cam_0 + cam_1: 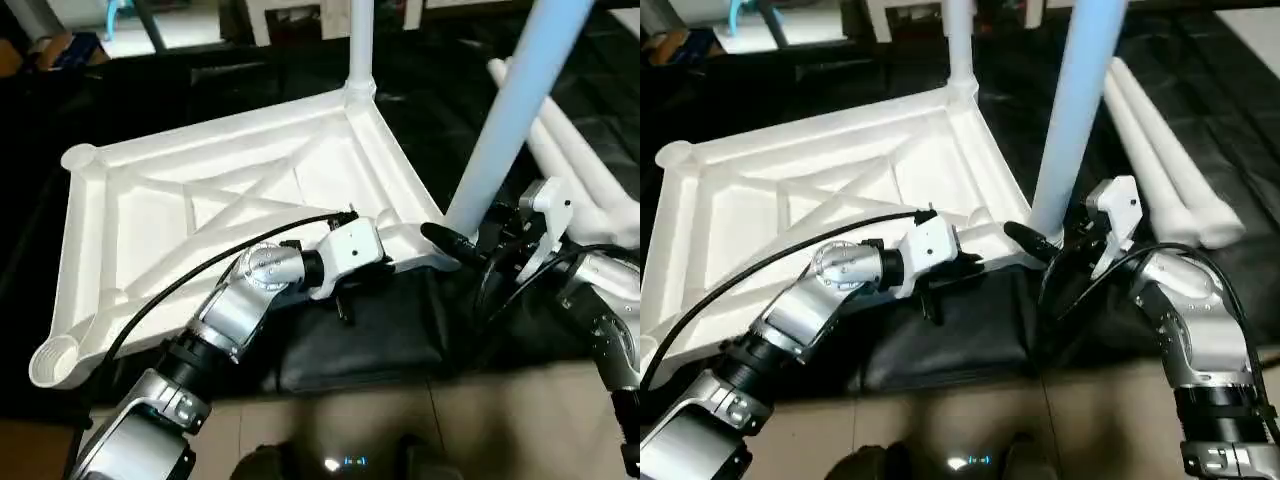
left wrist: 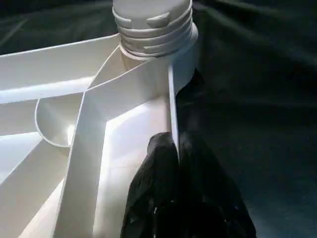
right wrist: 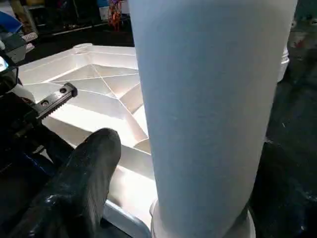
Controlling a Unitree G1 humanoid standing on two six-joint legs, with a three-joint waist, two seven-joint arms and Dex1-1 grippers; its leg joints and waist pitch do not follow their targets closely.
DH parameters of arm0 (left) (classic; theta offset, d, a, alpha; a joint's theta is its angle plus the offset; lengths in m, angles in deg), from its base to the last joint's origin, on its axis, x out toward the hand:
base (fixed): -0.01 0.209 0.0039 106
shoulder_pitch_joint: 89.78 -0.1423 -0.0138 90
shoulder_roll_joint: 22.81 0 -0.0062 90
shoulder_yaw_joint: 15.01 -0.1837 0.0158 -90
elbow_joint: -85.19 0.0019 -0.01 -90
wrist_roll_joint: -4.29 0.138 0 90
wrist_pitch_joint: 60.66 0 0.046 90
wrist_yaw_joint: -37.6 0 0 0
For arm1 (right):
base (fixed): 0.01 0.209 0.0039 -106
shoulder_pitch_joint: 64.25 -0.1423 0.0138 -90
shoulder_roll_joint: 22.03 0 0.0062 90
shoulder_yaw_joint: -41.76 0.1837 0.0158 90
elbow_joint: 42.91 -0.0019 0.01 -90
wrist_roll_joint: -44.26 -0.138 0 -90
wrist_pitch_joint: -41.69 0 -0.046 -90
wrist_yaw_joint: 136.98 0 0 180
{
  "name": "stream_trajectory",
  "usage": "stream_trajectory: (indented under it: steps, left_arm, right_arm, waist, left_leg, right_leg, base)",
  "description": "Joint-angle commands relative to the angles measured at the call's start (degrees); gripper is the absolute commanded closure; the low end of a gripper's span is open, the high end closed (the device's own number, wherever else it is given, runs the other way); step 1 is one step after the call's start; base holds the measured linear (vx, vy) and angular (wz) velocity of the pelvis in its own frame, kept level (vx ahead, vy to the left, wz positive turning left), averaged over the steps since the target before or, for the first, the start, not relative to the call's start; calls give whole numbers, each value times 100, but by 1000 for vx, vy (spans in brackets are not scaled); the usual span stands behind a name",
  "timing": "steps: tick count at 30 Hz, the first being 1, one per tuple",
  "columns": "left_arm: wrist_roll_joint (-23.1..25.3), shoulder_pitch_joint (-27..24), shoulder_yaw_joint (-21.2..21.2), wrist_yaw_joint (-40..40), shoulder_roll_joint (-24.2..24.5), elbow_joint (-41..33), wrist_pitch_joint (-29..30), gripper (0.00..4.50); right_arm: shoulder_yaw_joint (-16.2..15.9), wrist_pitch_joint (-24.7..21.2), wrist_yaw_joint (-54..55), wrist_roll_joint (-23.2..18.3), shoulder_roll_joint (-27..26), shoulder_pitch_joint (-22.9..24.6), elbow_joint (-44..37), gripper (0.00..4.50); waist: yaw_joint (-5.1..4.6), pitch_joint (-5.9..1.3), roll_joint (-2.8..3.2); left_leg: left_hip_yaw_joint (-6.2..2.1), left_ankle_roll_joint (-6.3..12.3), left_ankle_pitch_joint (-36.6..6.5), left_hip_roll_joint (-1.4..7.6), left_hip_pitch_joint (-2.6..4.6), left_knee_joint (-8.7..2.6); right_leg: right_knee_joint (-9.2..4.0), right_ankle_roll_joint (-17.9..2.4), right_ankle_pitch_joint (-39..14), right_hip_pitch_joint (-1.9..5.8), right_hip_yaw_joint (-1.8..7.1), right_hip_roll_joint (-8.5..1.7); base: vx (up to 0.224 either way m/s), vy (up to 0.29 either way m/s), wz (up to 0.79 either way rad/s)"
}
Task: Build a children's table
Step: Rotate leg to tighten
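The children's table top (image 1: 200,170) lies upside down on a black mat, X-ribs up. One white leg (image 1: 360,45) stands in the far corner socket. A second leg (image 1: 515,110) stands upright in the near right corner socket. My left gripper (image 2: 173,153) is shut on the top's near rim, just beside that socket. My right gripper (image 1: 465,237) stands open around the base of the near right leg. One black finger (image 3: 94,173) sits beside the tube with a small gap, and the other finger is hidden behind it.
Two loose white legs (image 1: 1160,150) lie side by side on the mat at the right. The two left corner sockets (image 1: 80,157) (image 1: 55,360) are open. A black cushion (image 1: 370,340) lies under the near rim. Beige floor runs along the front.
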Motion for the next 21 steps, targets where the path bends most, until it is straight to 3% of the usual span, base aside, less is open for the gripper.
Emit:
stream_trajectory:
  steps: [1,2,3,4,5,6,7,8,9,10,11,12,13,14,15,16,17,18,19,20,21]
  left_arm:
    - [-179,129,289,157,-30,-208,-277,450]
    - [-177,128,292,158,-27,-210,-276,450]
    - [-175,128,294,159,-26,-212,-275,450]
    - [-175,127,302,151,-22,-212,-276,450]
    - [-174,127,307,144,-19,-210,-279,450]
    - [-174,125,311,139,-16,-209,-279,450]
    - [-175,120,312,125,-5,-217,-281,450]
    - [-175,114,311,117,2,-223,-282,450]
    - [-171,105,308,108,11,-229,-284,450]
    - [-171,105,308,108,11,-229,-284,450]
    - [-175,93,305,105,17,-238,-301,450]
    - [-174,75,269,87,44,-261,-286,450]
    - [-179,58,252,68,54,-283,-293,450]
    - [-203,22,240,14,61,-335,-267,450]
    - [-203,-11,243,-39,60,-372,-246,450]
    - [-203,-11,243,-39,60,-372,-246,450]
    - [-206,-66,246,-90,70,-414,-243,450]
    - [-232,-123,253,-123,88,-447,-236,450]
    - [-248,-137,252,-142,96,-454,-212,450]
    - [-289,-168,250,-188,116,-473,-151,450]
    - [-309,-180,247,-209,127,-481,-122,450]
  right_arm:
    - [-208,79,-171,137,-19,43,-169,75]
    - [-240,122,-203,174,-4,50,-180,75]
    - [-268,148,-230,204,13,58,-190,75]
    - [-299,97,-203,237,26,60,-196,75]
    - [-303,57,-174,238,21,57,-193,75]
    - [-307,57,-153,253,16,54,-185,75]
    - [-282,76,-115,242,-11,51,-179,75]
    - [-256,117,-97,228,-35,51,-178,75]
    - [-160,-117,-44,55,-78,39,-176,75]
    - [-160,-117,-44,55,-78,39,-176,75]
    - [-149,-136,-23,72,-66,28,-167,75]
    - [-155,-59,-44,136,-49,40,-168,75]
    - [-155,-31,-48,155,-43,53,-174,75]
    - [-148,-7,-42,157,-39,76,-187,75]
    - [-135,-8,-33,148,-37,93,-205,75]
    - [-135,-8,-33,148,-37,93,-205,75]
    - [-119,-10,-22,141,-34,120,-233,75]
    - [-97,-21,-21,139,-37,152,-274,75]
    - [-92,-25,-21,138,-38,159,-285,75]
    - [-80,-41,-20,134,-42,178,-314,75]
    - [-73,-51,-19,133,-45,186,-328,75]
  waist:
    - [-284,-789,-108]
    - [-342,-839,-198]
    - [-334,-767,-285]
    - [-171,-667,-506]
    - [131,-514,-875]
    - [202,-710,-751]
    - [121,-674,-718]
    - [83,-659,-592]
    - [-14,-474,-483]
    - [51,-565,-210]
    - [9,-536,52]
    - [-378,-462,145]
    - [-393,-687,140]
    - [-353,-774,27]
    - [-268,-795,-49]
    - [-279,-818,-134]
    - [-228,-805,-332]
    - [-149,-768,-617]
    - [-6,-808,-564]
    - [16,-781,-535]
    - [57,-747,-410]
  left_leg:
    - [-745,2694,3188,505,1268,35]
    - [-1264,3110,4228,1005,1583,86]
    - [-1279,2994,4219,980,1414,75]
    - [-730,1632,2676,29,857,360]
    - [-163,825,-209,-875,-284,764]
    - [-301,610,-184,-742,-737,1054]
    - [-273,430,-68,-691,-881,1111]
    - [-228,38,241,-625,-862,1015]
    - [-264,-282,636,-515,-684,764]
    - [-362,-172,1035,-320,-762,481]
    - [-459,456,1289,65,-689,26]
    - [-1259,1848,1125,724,137,-290]
    - [-1436,2409,1575,807,603,-96]
    - [-1401,2724,3280,819,640,164]
    - [-1380,2509,6101,722,600,346]
    - [-1328,2216,7156,624,590,431]
    - [-1111,1438,7100,35,367,630]
    - [-714,913,4256,-502,-490,634]
    - [-572,718,2813,-510,-675,632]
    - [-481,364,1384,-319,-751,440]
    - [-459,248,1279,-196,-708,239]
  right_leg:
    - [377,-314,87,-640,-230,359]
    - [702,772,-854,-1184,-59,-17]
    - [762,982,-696,-1241,87,-182]
    - [224,545,659,-803,324,-276]
    - [-353,568,52,467,914,-115]
    - [-44,1634,1227,869,509,-458]
    - [28,2091,1762,856,299,-462]
    - [-54,2259,2887,826,27,-576]
    - [-288,1430,1884,587,168,-371]
    - [-278,930,1306,728,141,-420]
    - [-390,565,199,722,-135,-264]
    - [472,499,-869,-125,-365,334]
    - [671,416,-1150,-473,-252,316]
    - [787,566,-493,-754,11,178]
    - [724,1032,436,-884,252,18]
    - [554,1155,1064,-858,410,-80]
    - [76,1042,2631,-769,637,-247]
    - [181,726,4583,-22,723,-407]
    - [142,411,5464,220,755,-554]
    - [148,-111,6289,347,665,-657]
    - [149,-539,5711,308,491,-433]
  base:
    - [201,-29,13]
    - [128,-120,-15]
    - [14,-177,-25]
    - [14,-177,-25]
    - [16,-144,22]
    - [139,-81,48]
    - [139,-81,48]
    - [143,-44,46]
    - [112,-29,23]
    - [112,-29,23]
    - [143,29,-9]
    - [170,62,-9]
    - [170,62,-9]
    - [148,55,-3]
    - [26,61,-5]
    - [26,61,-5]
    - [-117,63,-1]
    - [-88,20,18]
    - [-88,20,18]
    - [0,0,0]
    - [0,0,0]
